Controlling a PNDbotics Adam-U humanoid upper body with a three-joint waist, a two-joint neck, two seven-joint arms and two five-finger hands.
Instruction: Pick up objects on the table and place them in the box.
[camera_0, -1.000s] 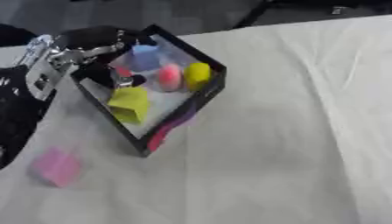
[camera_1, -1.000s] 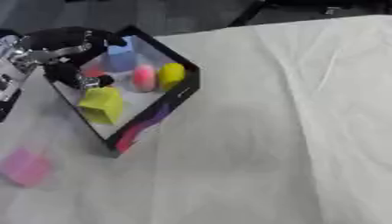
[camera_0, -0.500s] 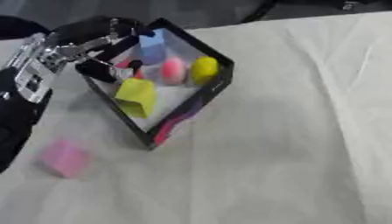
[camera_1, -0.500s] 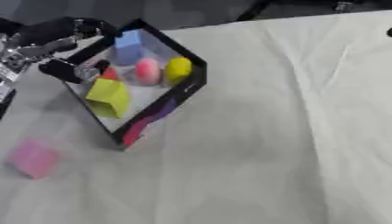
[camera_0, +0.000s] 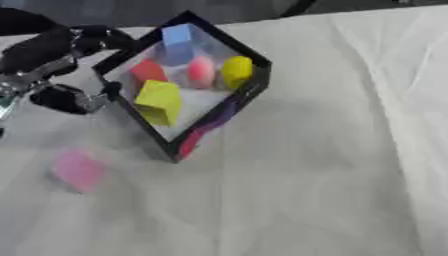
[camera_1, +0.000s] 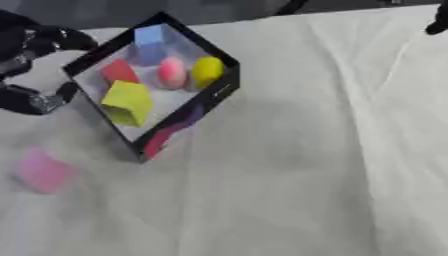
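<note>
Left eye view first: my left hand (camera_0: 54, 70) sits at the upper left, just outside the black box (camera_0: 254, 82). Its fingers (camera_0: 101, 37) are curled, one reaching along the box's upper-left rim, and the thumb (camera_0: 74, 100) is hooked toward the lower-left wall. Nothing is held between them. Whether any fingertip actually touches the rim I cannot tell; the hand is blurred. The arm enters from the left edge, dark with silver parts, wrist angled toward the box.

Box stands rotated so one corner points toward me and one away, on the white tablecloth (camera_0: 332, 165). There is a magenta patch on its near outer wall.

Inside the box:
- blue block (camera_0: 178, 39) in the far corner
- red block (camera_0: 147, 71) on the left side, near the hand
- pink egg-like piece (camera_0: 200, 71) in the middle
- yellow rounded piece (camera_0: 235, 71) just beside the pink one, against the right wall
- yellow-green cube (camera_0: 159, 101) nearer me, tilted

Outside the box: a pink block (camera_0: 77, 170) lies on the cloth toward the lower left, apart from box and hand.

Right eye view: a dark shape (camera_1: 437, 22) at the upper right edge, too little showing to tell what it is.
</note>
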